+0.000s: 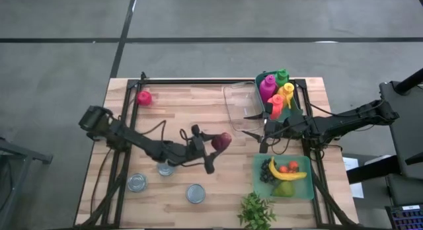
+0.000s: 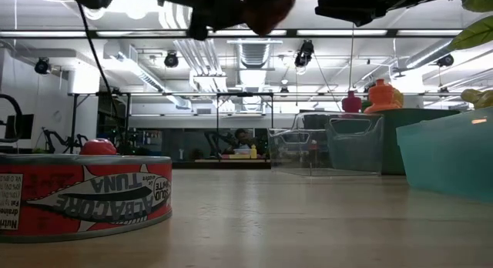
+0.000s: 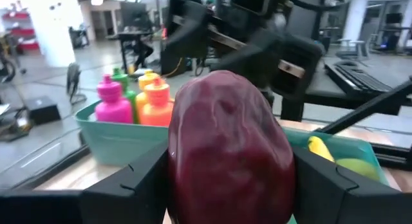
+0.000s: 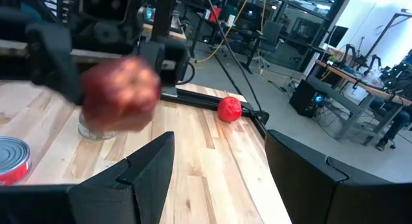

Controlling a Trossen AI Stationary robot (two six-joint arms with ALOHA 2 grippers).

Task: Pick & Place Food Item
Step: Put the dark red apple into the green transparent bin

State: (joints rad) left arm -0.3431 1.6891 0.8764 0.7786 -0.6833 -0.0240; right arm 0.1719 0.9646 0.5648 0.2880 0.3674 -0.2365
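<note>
Filling the left wrist view, a dark red apple [image 3: 230, 150] is sitting pinched between the two fingers of the left gripper [image 1: 213, 146], which are pressing on its sides. From above, that gripper is hanging over the middle of the wooden table [image 1: 178, 104], with the apple lifted clear of the boards; the low view is showing it high above the tabletop.

Facing it from the right, the right gripper [image 1: 254, 123] is hovering with its fingers spread and nothing between them, its tips reaching over the right edge of a clear plastic bin [image 1: 239, 106] that is standing on the far right part of the table. Just right of that bin, a teal bin [image 1: 260, 79] is holding pink, green, yellow and orange squeeze bottles [image 1: 276, 92]. Near the right front corner, a green tray [image 1: 260, 165] is carrying a banana [image 1: 287, 173], dark grapes and other fruit, and a leafy green sprig [image 1: 256, 210] is lying at the front edge beside it.

On the near left, two tuna cans [image 1: 137, 183] are lying flat, and a third can is lying beneath the left arm. At the far left, a small red fruit [image 1: 144, 97] is resting alone.
</note>
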